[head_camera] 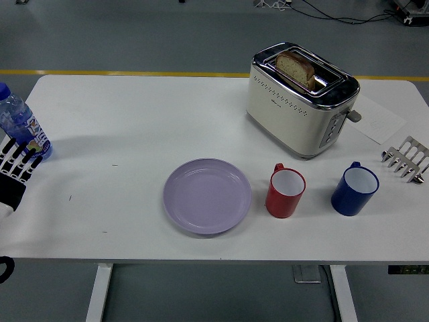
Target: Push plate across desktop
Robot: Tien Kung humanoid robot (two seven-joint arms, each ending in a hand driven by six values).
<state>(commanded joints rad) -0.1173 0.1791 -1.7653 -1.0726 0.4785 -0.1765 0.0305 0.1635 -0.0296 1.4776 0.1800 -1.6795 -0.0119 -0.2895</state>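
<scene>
One bottle label, print unreadable.

We can read no text: the water bottle carries a colourful label and the toaster a small dark mark, both too small to make out.

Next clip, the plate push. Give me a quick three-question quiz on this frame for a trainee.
1. True or false: the left hand is touching the lavender plate.
2. Which mug stands nearest the plate? A) red mug B) blue mug
3. Fill in: a slice of bread sits in the ____.

Key:
1. False. The hand is at the table's left edge by the water bottle, well apart from the plate.
2. A.
3. Toaster.
</scene>
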